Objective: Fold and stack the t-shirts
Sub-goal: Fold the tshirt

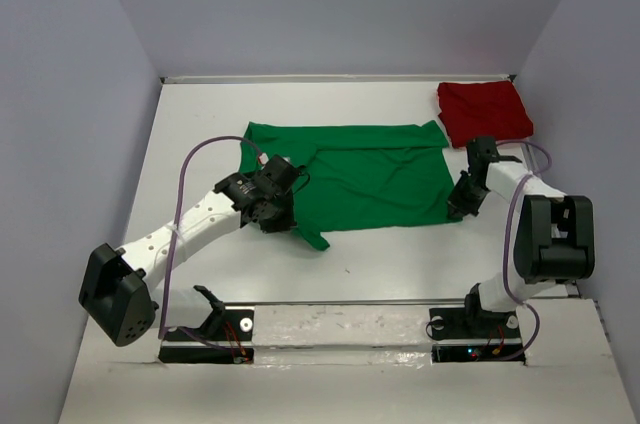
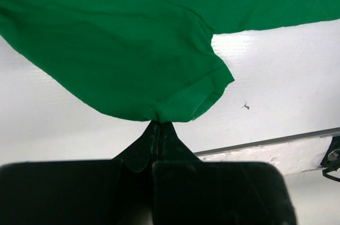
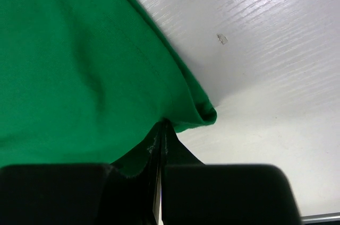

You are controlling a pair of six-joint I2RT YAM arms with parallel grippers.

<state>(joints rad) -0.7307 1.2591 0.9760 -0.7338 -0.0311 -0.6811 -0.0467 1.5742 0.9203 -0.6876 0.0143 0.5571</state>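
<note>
A bright green t-shirt [image 1: 370, 174] lies spread across the middle of the table. My left gripper [image 1: 272, 212] is shut on the hem of its near-left sleeve [image 2: 175, 105], which hangs lifted a little off the table. At the shirt's near-right corner [image 3: 204, 114], my right gripper [image 1: 462, 206] is shut on the cloth edge. In both wrist views the jaws stand pressed together with green cloth [image 3: 79, 76] pinched at their tips. A dark red t-shirt [image 1: 485, 111] lies folded at the far right corner, apart from both grippers.
Grey walls enclose the white table [image 1: 200, 114] on the left, far and right sides. A metal rail [image 1: 340, 306] with the two arm bases runs along the near edge. A purple cable [image 1: 185, 184] loops over the left arm.
</note>
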